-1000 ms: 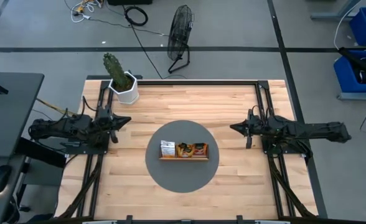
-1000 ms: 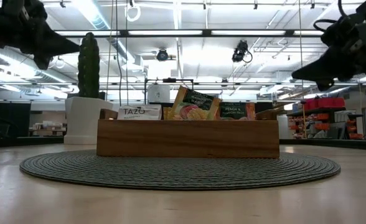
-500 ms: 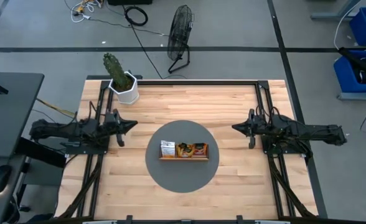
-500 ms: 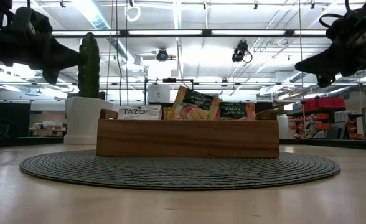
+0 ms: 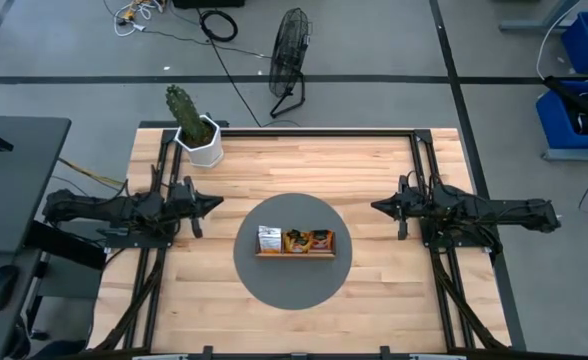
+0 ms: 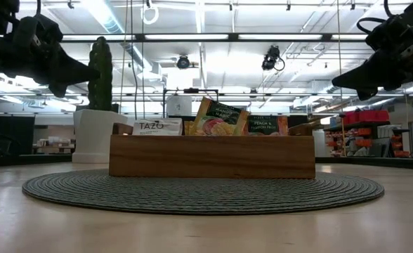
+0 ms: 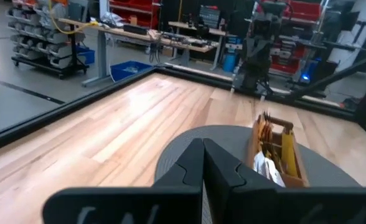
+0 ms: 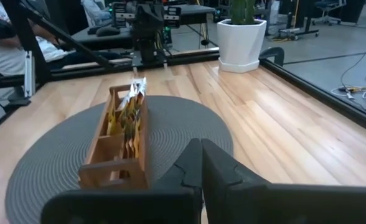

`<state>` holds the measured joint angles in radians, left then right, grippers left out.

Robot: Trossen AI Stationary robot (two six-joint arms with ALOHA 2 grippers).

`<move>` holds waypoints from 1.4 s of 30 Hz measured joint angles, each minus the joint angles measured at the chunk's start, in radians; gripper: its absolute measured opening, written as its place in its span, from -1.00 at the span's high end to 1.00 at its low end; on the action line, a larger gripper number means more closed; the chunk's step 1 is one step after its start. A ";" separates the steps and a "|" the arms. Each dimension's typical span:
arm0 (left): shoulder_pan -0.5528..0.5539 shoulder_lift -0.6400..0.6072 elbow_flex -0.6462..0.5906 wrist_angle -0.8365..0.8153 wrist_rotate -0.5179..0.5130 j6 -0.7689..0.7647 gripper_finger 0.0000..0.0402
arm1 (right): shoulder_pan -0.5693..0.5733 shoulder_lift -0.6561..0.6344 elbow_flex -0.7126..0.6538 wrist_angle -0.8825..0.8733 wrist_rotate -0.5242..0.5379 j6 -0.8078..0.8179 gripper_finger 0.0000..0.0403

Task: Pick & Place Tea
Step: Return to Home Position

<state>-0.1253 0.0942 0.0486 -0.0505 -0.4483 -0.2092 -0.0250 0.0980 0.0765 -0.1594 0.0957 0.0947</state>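
Grey round mat at table centre; wooden tray on it; tea sachets upright inside tray. Left gripper raised left of mat, fingers pressed together, empty; right gripper raised right of mat, likewise closed, empty. Potted cactus at far left corner.

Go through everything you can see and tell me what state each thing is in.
round mat: flat on the table.
wooden tray: upright on the round mat.
tea sachets: standing on edge in the wooden tray.
left gripper: shut, empty, raised over the table's left side.
right gripper: shut, empty, raised over the table's right side.
potted cactus: upright on the table.
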 joint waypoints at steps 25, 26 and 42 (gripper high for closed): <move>0.000 -0.001 -0.003 0.003 -0.018 -0.014 0.93 | 0.000 0.002 0.000 0.005 0.044 -0.025 0.83; 0.000 -0.001 -0.003 0.003 -0.018 -0.014 0.93 | 0.000 0.002 0.000 0.006 0.044 -0.025 0.83; 0.000 -0.001 -0.003 0.003 -0.018 -0.014 0.93 | 0.000 0.002 0.000 0.005 0.044 -0.025 0.84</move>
<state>-0.1253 0.0937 0.0456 -0.0480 -0.4660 -0.2230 -0.0250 0.0998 0.0765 -0.1542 0.1396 0.0694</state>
